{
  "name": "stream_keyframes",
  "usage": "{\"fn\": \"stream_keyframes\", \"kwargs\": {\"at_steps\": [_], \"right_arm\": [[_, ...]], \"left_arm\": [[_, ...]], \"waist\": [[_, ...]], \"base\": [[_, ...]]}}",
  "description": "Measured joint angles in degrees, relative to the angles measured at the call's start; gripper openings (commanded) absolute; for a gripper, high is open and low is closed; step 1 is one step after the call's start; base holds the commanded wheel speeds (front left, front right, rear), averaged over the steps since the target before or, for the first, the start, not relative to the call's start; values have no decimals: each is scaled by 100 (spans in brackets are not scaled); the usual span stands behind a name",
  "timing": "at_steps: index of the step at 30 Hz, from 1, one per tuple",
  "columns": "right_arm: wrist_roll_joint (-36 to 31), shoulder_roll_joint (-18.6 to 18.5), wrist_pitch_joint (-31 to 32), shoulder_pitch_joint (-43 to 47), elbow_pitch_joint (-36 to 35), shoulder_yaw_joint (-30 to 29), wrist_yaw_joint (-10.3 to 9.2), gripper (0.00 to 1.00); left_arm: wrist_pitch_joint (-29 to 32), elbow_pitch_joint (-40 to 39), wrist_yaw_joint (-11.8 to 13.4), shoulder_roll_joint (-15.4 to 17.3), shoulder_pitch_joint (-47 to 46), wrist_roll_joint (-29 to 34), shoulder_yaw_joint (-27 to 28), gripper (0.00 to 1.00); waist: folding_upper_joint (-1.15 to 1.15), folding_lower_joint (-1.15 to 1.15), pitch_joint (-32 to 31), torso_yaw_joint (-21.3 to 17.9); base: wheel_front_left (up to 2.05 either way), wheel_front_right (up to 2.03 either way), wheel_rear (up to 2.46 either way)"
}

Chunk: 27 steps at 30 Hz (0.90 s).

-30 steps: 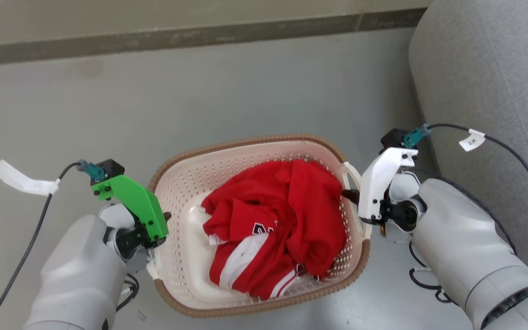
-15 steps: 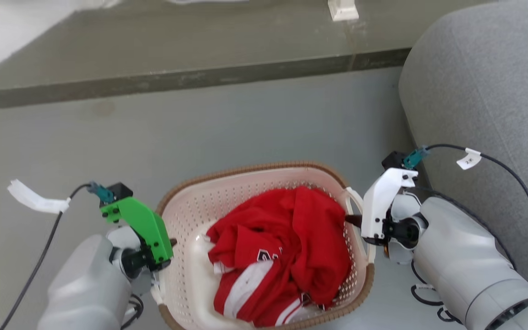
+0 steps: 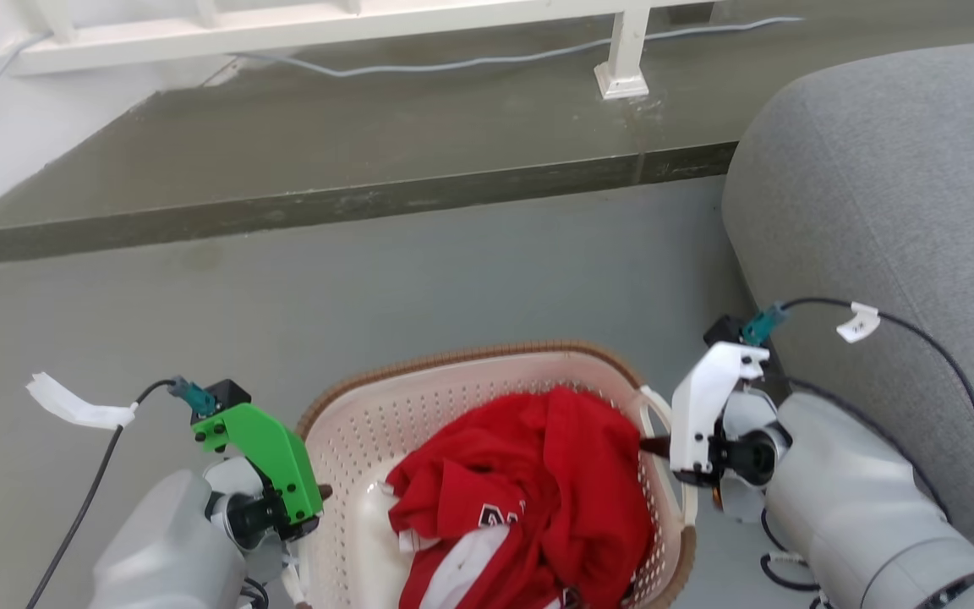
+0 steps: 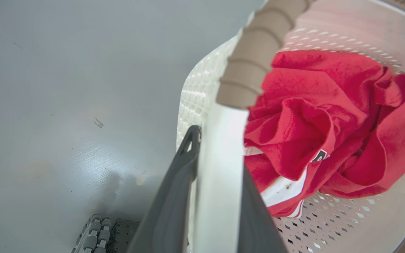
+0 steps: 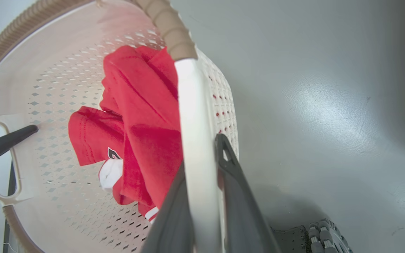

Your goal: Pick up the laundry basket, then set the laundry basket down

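On the left, our left hand (image 3: pixel 318 495) is gripping the laundry basket (image 3: pixel 470 353) by its white left handle (image 4: pixel 216 175). In the left wrist view our two dark fingers (image 4: pixel 174 196) are pressing on either side of that bar, so we are reading the hand as clamped on it.

In the middle, the basket is hanging between our two arms, low in the head view, and is carrying a crumpled red garment (image 3: pixel 538 474) with white trim. Both wrist views are showing grey floor (image 3: pixel 453 271) under the perforated wall, with a soft shadow apart from it. From this we are judging that the basket is riding clear of the floor, though its base is out of sight.

On the right, our right hand (image 3: pixel 652 447) is doing the same job, its fingers closed tight on the white right handle (image 5: pixel 195 140). The grey sofa (image 3: pixel 876 169) is sitting just beside that arm.

We are therefore taking the pick-up as done, or very nearly done. What we are facing now is the second half: lowering the basket level, resting it on the floor, and then letting go of both handles.
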Motion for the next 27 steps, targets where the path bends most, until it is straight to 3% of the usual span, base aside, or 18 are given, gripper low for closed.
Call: {"fn": "stream_keyframes", "kwargs": {"at_steps": [27], "right_arm": [[157, -4, 170, 199, 11, 92, -26, 0]], "left_arm": [[96, -10, 1, 19, 157, -96, -154, 0]], "waist": [[0, 0, -202, -68]], "base": [[0, 0, 0]]}}
